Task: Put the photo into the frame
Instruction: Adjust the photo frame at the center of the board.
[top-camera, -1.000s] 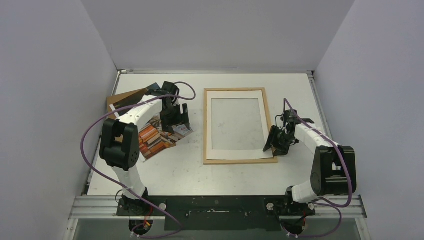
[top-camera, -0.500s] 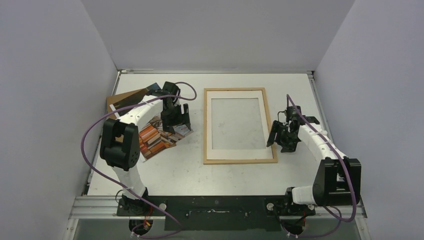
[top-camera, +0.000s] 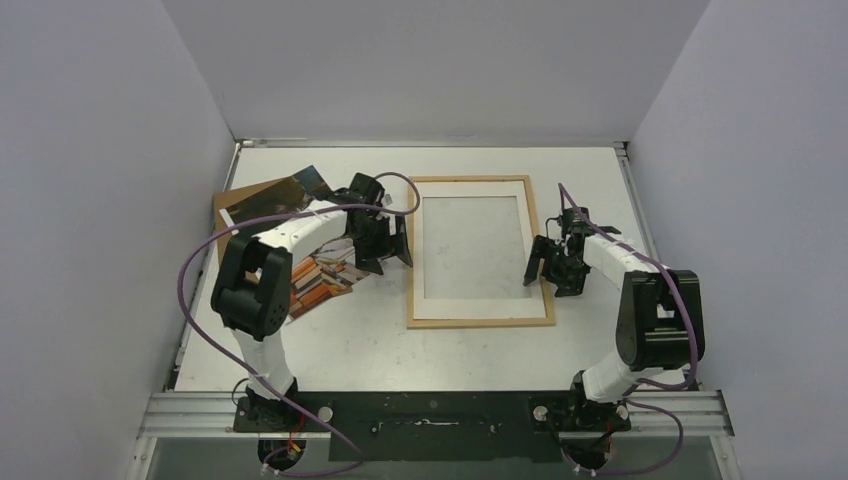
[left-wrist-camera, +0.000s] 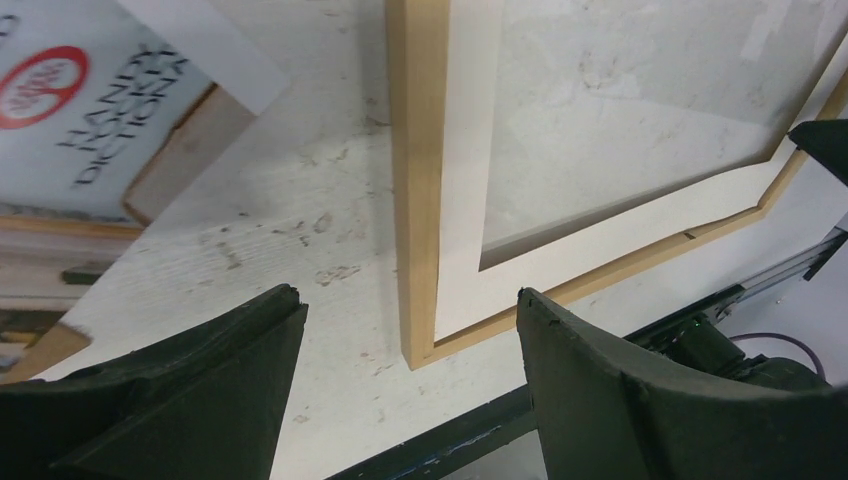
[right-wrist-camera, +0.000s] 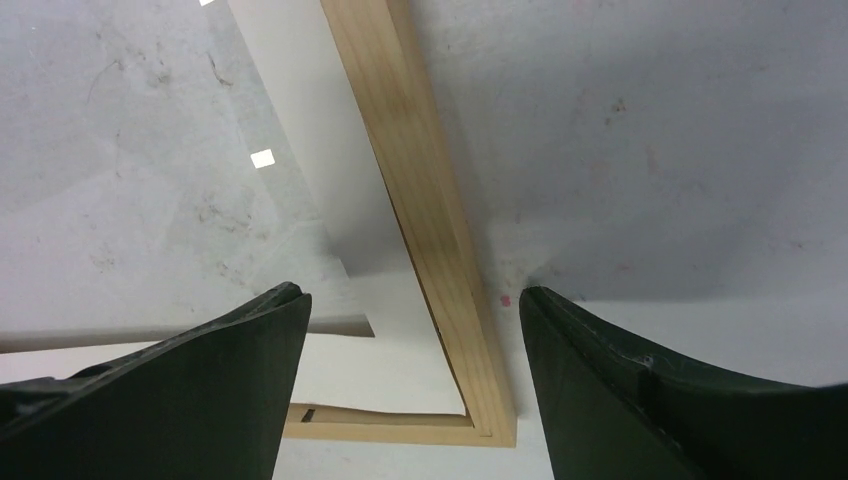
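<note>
On the table, top view, frame (top-camera: 480, 321): lies flat at mid-table, long sides running away from the arms; light wood strips around a white mat (top-camera: 470, 305).
Frame contents: only the mat sits inside the wood; grey surface shows through the mat's opening.
Photo (top-camera: 315, 280): outside the frame, flat on the table (top-camera: 330, 340) left of it, printed side up, partly under the left arm.
Brown panel (top-camera: 270, 192): at the far left, beyond the photo, apart from the frame.
Left gripper (top-camera: 388, 258): over the gap between photo and frame, just beside the frame's left strip; jaws spread, nothing between them.
Right gripper (top-camera: 548, 278): over the frame's right strip, near its close end; jaws spread, grasping nothing.

Left wrist view, left gripper (left-wrist-camera: 408, 300): both fingers (left-wrist-camera: 190, 400) stand wide apart and bare.
Frame (left-wrist-camera: 412, 150): its left strip and near corner show between the fingers, lower down; whether the fingers touch it I cannot tell.
Mat (left-wrist-camera: 465, 200): seated inside the wood, flush against the strip.
Photo (left-wrist-camera: 90, 130): at the upper left, clear of the frame, with a red round mark and dark lettering.

Right wrist view, right gripper (right-wrist-camera: 410, 295): fingers (right-wrist-camera: 650, 400) parted wide, straddling the strip without clasping it.
Frame (right-wrist-camera: 420, 200): right strip runs down to the near right corner.
Mat (right-wrist-camera: 400, 380): inside that corner; grey surface in its opening carries small bright glints.
Table (right-wrist-camera: 650, 150): bare grey to the right of the strip.
</note>
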